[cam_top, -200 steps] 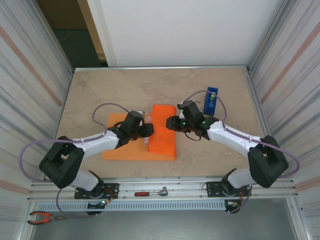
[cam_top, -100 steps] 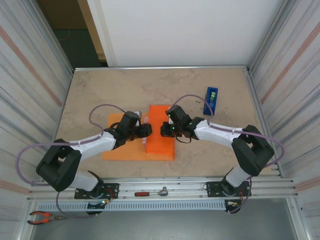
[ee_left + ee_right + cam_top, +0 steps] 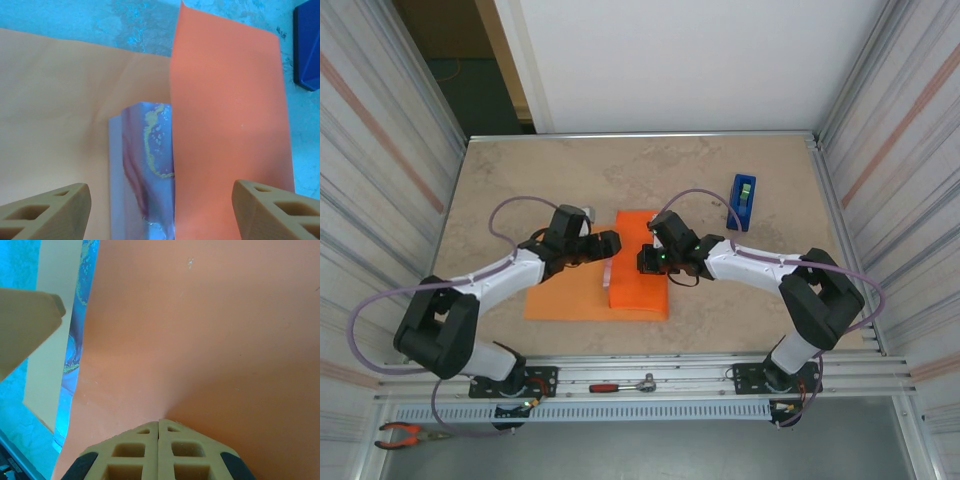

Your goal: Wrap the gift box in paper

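1. Risk of the folded flap of the paper [image 3: 642, 278] springing back toward 3 o'clock if the right gripper [image 3: 643, 262] lifts before anything pins the free edge.
2. Risk of the gift box [image 3: 142, 165] sliding under a sideways push, leaving a slack, crooked wrap.
3. Risk of the left gripper [image 3: 610, 241] snagging the flap's edge and creasing it.
4. Left arm: reaching from 7 o'clock, wrist low beside the flap, fingers [image 3: 47, 210] wide apart, holding nothing.
5. Right arm: reaching from 5 o'clock, elbow bent, forearm aimed at 9 o'clock. Fingers [image 3: 135, 450] pressed together, tips against the flap, nothing visible between them.
6. Box: mid-sheet, under the flap, with a marbled strip bare at its 9 o'clock side. Blue tape dispenser [image 3: 741, 202] well apart at 2 o'clock.
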Robot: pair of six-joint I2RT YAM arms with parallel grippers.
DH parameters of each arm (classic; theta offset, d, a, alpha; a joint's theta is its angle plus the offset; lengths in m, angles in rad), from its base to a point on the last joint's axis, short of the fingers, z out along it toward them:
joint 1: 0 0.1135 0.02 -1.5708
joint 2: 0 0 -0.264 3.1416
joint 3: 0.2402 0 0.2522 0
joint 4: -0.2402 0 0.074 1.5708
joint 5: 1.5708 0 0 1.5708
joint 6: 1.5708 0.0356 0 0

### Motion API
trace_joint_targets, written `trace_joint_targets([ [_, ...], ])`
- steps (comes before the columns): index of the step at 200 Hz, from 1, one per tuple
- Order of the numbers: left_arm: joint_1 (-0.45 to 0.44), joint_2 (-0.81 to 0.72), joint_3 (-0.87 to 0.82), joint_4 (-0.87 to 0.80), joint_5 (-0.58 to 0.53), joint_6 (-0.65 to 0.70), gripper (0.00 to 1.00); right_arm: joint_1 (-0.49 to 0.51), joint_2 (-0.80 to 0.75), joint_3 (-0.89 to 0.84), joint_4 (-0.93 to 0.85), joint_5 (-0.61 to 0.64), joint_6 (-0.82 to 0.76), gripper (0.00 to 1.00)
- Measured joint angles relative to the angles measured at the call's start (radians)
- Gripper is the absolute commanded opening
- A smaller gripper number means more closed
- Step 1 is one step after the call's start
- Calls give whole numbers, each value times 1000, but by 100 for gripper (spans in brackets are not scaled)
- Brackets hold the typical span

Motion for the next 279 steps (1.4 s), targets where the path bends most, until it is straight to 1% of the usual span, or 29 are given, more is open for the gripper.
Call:
trace_joint_targets([
  [51, -42, 31, -3, 0, 13, -3, 74, 0, 0, 0, 0, 0, 0, 0],
  [81, -84, 31, -36, 7, -10, -24, 72, 0, 0, 0, 0, 0, 0, 0],
  [101, -105, 21, -61, 39, -35, -46, 66, 0, 0, 0, 0, 0, 0, 0],
  [124, -113, 13, -85, 79, -48, -70, 56, -2, 0, 0, 0, 0, 0, 0],
  [152, -116, 18, -89, 110, -51, -81, 48, -29, -2, -3, 1, -13, 1, 0],
  [179, -130, 35, -87, 143, -58, -83, 47, -97, -30, -25, 5, -38, 1, 6],
  [205, -149, 55, -80, 171, -69, -89, 47, -165, -89, -27, -6, -57, 0, 7],
  [232, -167, 56, -81, 179, -95, -107, 47, -203, -173, -29, -33, -62, 0, 8],
  [246, -176, 55, -86, 187, -113, -121, 46, -212, -213, -44, -37, -61, 0, 7],
  [271, -197, 50, -97, 202, -155, -160, 45, -216, -246, -84, -41, -61, 0, 0],
  [279, -206, 50, -97, 203, -170, -173, 45, -215, -245, -93, -41, -61, 1, 0],
])
